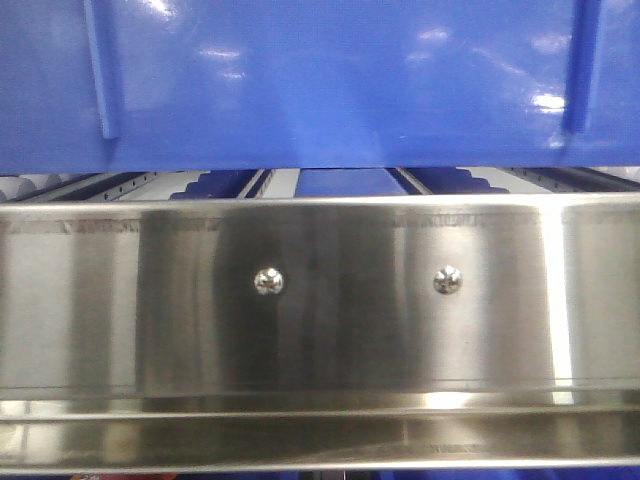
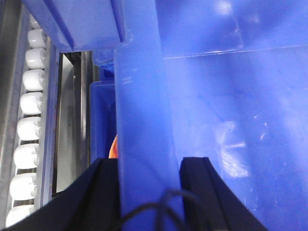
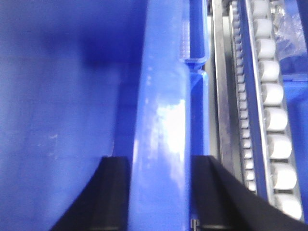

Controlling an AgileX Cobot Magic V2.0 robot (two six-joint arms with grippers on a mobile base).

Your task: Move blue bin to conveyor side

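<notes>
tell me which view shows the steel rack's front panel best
The exterior front view: the front panel fills it below the blue bin, with both rivets sharp. The wrist views catch only thin steel rails beside the white rollers.

The blue bin (image 1: 330, 80) is glossy, smooth-walled plastic. Its side fills the front view's 12 o'clock band, level, with a thin vertical rib at 10 o'clock and another at 2. In each wrist view its thickened rim lip (image 2: 144, 120) runs from 6 towards 12 o'clock.
</notes>
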